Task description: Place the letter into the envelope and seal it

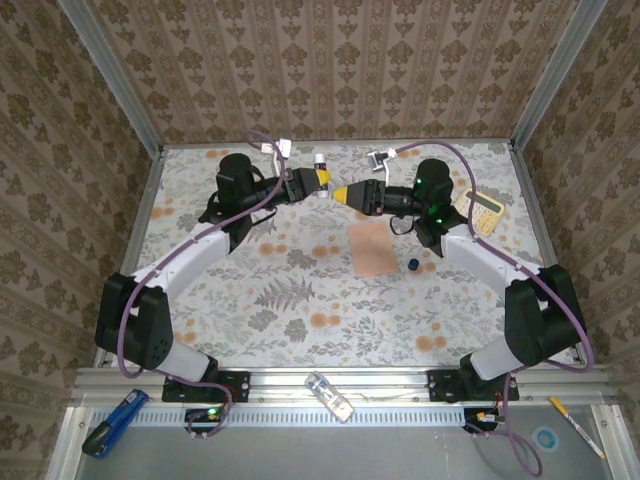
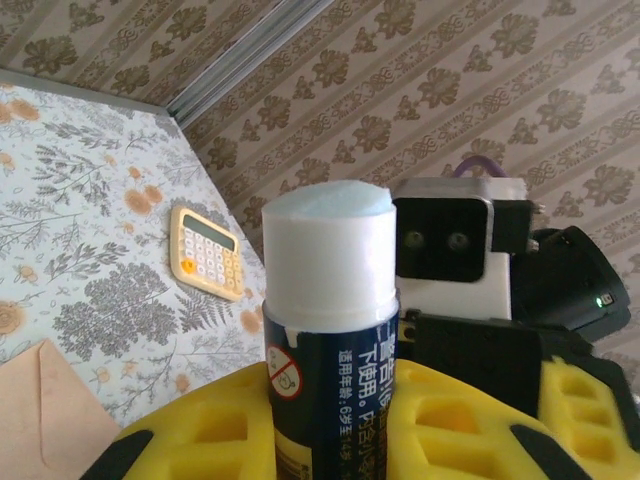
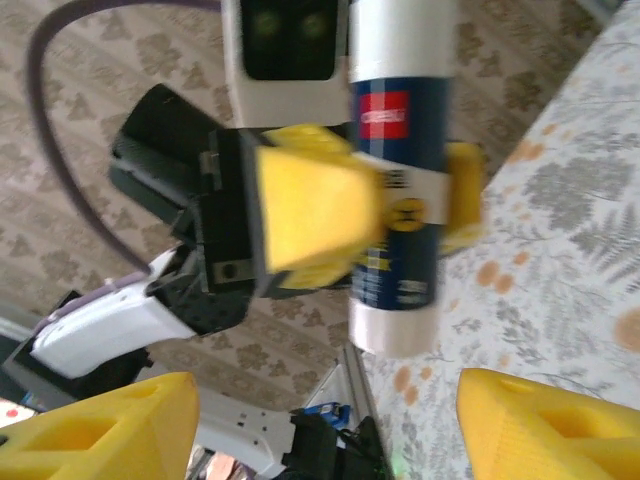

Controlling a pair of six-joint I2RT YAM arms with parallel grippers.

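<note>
The salmon envelope [image 1: 372, 248] lies flat on the table right of centre; its corner with a flap crease shows in the left wrist view [image 2: 45, 405]. The letter is hidden. Above the far middle of the table, my left gripper [image 1: 322, 179] [image 2: 330, 425] is shut on a dark-blue glue stick [image 1: 320, 163] [image 2: 332, 300] with a white end, held level. My right gripper [image 1: 342, 193] [image 3: 325, 425] faces it tip to tip, open and empty. In the right wrist view the glue stick [image 3: 400, 150] hangs between the left arm's yellow fingers [image 3: 310, 205].
A yellow calculator [image 1: 483, 213] [image 2: 205, 252] lies at the right back. A small dark-blue cap [image 1: 413, 265] rests beside the envelope's right edge. On the near rail lie a clear bottle [image 1: 330, 396], a blue tool [image 1: 113, 423] and a pen [image 1: 576, 427].
</note>
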